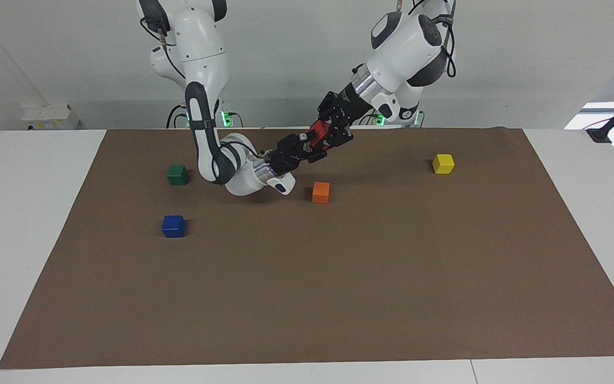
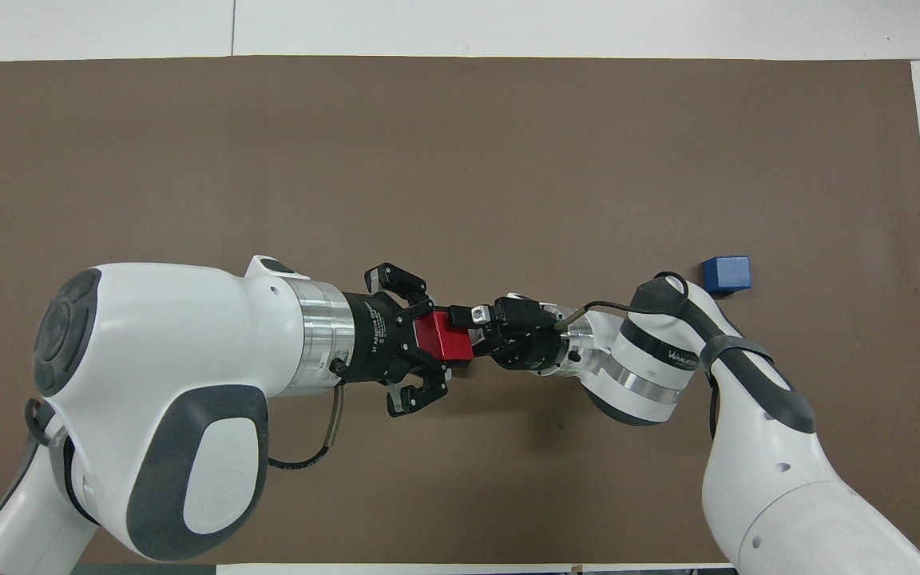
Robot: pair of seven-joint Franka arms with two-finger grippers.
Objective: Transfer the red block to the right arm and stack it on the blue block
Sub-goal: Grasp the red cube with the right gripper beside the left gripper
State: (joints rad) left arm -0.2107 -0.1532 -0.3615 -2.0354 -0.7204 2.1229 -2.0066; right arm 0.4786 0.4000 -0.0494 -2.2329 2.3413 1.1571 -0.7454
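Observation:
The red block point(image 1: 318, 130) is held in the air between the two grippers, over the brown mat close to the robots; it also shows in the overhead view point(image 2: 444, 335). My right gripper point(image 1: 311, 144) point(image 2: 466, 335) is closing on the end of the block that faces it. My left gripper point(image 1: 332, 128) point(image 2: 428, 339) has its fingers closed on the block's other end. The blue block point(image 1: 173, 225) point(image 2: 726, 274) sits on the mat toward the right arm's end, farther from the robots than the right arm's elbow.
An orange cube point(image 1: 321, 192) lies on the mat just below the joined grippers. A dark green cube point(image 1: 177, 174) sits nearer to the robots than the blue block. A yellow cube point(image 1: 443, 163) sits toward the left arm's end. The mat point(image 1: 339, 298) covers the table.

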